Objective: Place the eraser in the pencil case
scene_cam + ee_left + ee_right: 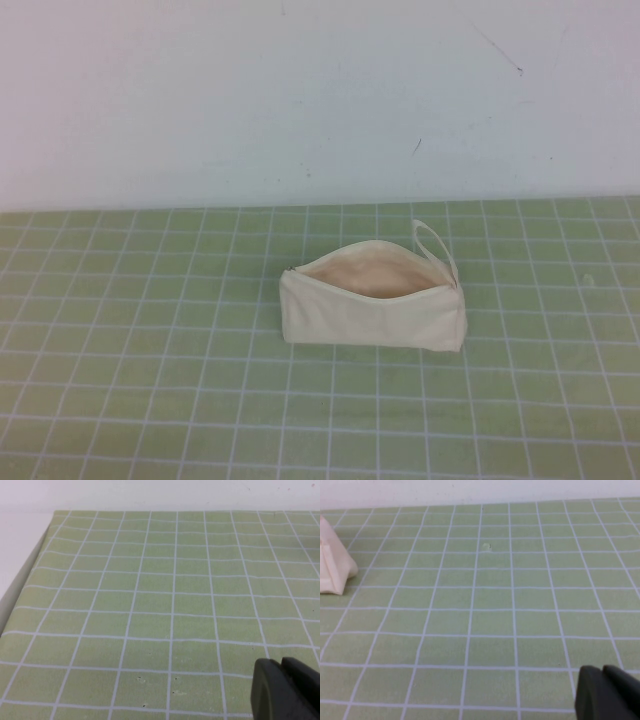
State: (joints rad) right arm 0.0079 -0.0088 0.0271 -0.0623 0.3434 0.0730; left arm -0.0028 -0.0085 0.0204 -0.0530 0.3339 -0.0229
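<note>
Oddly, I can't find the eraser in any of my three views, so the relation I most need, which way it lies from my fingers, I cannot give. It may already sit inside the pencil case [372, 310], but the lining I can see through the open mouth shows nothing on it.

The pencil case rests near the middle of the green gridded tabletop [150, 400], its long axis running left to right across the high view, zip gaping upward, loop strap [437, 248] at its right end. In the right wrist view one end of the pouch [335, 560] shows at the frame's edge, well apart from the right gripper [607, 692]; the left wrist view shows only bare grid beyond the left gripper [282, 687]. So I judge the right arm the nearer one.

Neither arm appears in the high view; both seem parked back. Each wrist view shows only a dark corner of the fingers, which look close together and hold nothing, though I cannot tell their opening for sure.
</note>
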